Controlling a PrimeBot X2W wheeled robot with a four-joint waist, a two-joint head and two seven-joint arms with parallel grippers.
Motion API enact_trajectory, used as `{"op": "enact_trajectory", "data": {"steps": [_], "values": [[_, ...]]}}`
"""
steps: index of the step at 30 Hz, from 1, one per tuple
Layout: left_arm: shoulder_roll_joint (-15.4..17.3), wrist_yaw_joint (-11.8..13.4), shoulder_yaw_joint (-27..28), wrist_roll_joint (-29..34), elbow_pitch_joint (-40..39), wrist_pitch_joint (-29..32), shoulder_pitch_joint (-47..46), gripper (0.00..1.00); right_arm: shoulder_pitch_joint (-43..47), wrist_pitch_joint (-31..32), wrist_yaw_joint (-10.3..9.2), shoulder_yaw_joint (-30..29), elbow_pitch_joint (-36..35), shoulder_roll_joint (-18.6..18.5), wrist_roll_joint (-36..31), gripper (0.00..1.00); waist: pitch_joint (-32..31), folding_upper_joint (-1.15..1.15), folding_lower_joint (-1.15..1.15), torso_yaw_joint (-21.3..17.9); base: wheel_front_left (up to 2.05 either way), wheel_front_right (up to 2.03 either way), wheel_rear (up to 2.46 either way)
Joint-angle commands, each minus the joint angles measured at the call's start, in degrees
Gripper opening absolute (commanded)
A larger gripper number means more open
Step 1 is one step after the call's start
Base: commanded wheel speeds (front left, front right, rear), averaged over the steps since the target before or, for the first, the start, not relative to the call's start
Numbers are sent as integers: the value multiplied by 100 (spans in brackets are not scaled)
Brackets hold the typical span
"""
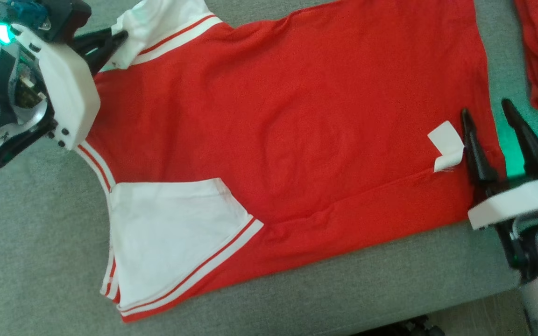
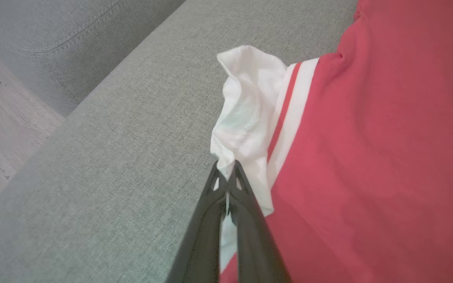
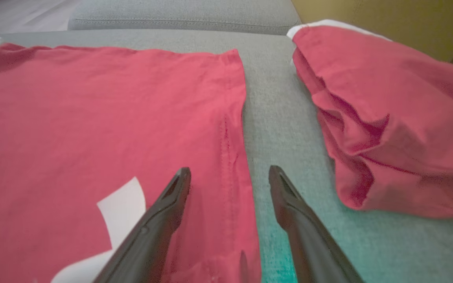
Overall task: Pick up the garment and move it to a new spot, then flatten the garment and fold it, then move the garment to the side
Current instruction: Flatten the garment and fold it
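The left gripper (image 2: 226, 168) is pinched shut on the garment's white sleeve (image 2: 246, 106), plainest in its wrist view. The garment (image 1: 297, 116) lies flat across the grey sofa seat (image 1: 40, 242). The right gripper (image 3: 229, 175) stands wide, one finger over the hem (image 3: 242, 118), one over bare seat; its wrist view shows a folded red cloth (image 3: 387, 118) beyond the hem, by the seat's back edge
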Motion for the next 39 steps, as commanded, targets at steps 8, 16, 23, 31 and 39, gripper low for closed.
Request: {"op": "enact_trajectory", "data": {"steps": [8,16,23,31,39], "values": [[278,-99,307,651,107,-152,-692,0,-1148,828,-4,471,-116,-513,348,100,-1,0,0,76,0,0,0],[156,-253,167,1000,423,-193,-1081,0,-2552,1861,-4,899,852,-894,635,100,147,0,0,160,0,0,0],[75,-325,50,996,583,-243,-1243,0,-3443,2429,-4,1409,1633,-1149,835,100,234,0,0,243,0,0,0],[21,-357,-81,935,641,-338,-1328,0,-3861,2328,-4,2030,2137,-1279,1147,0,265,0,0,322,0,0,0],[54,-369,-187,1087,742,-623,-1488,0,-4190,1737,-4,2293,2338,-1404,1395,0,255,0,0,322,0,0,0]]}}
